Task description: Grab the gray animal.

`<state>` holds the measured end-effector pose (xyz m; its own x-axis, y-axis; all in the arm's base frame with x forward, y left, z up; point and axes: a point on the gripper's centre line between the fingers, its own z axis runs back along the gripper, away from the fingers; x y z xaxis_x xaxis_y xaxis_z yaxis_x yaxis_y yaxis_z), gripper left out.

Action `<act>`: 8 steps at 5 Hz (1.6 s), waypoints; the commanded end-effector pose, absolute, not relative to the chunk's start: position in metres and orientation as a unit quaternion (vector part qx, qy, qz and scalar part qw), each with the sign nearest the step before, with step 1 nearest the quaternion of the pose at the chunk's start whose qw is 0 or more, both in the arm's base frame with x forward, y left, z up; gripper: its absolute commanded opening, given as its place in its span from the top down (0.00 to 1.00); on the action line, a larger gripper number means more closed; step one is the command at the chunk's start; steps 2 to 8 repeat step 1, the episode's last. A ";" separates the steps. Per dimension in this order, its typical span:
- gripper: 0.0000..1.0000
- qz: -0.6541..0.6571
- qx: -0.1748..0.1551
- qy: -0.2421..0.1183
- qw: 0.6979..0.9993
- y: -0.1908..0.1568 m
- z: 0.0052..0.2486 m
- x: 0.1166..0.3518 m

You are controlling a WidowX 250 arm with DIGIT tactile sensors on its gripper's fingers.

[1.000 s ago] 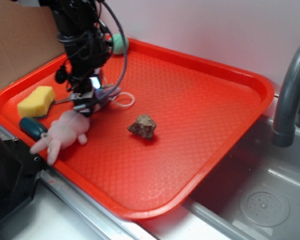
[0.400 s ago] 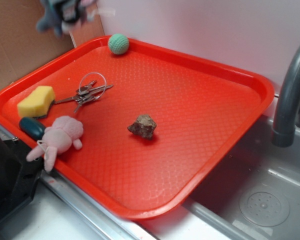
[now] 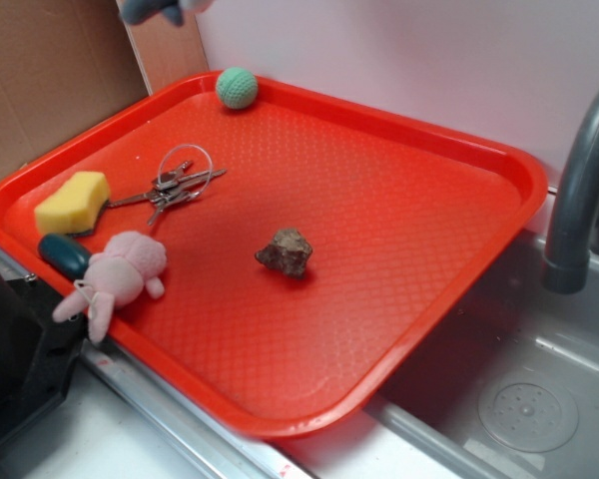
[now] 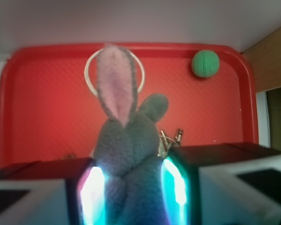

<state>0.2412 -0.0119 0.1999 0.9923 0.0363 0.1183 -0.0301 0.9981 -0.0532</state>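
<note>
The gray animal (image 4: 129,154) is clamped between the jaws of the hand (image 4: 131,187), raised clear above the red tray (image 3: 429,249); grasp judged complete, with only secure retention required next.

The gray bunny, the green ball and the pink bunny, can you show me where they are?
gray animal (image 4: 126,154): wrist view, on its gray body between the gripper fingers.
green ball (image 3: 237,88): exterior view, middle of the ball.
pink bunny (image 3: 128,267): exterior view, on its round body.
</note>
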 end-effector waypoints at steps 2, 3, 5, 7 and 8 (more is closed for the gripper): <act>1.00 0.046 -0.039 -0.078 0.995 -0.023 0.217 0.232; 1.00 0.046 -0.039 -0.078 0.995 -0.023 0.217 0.232; 1.00 0.046 -0.039 -0.078 0.995 -0.023 0.217 0.232; 1.00 0.046 -0.039 -0.078 0.995 -0.023 0.217 0.232; 1.00 0.046 -0.039 -0.078 0.995 -0.023 0.217 0.232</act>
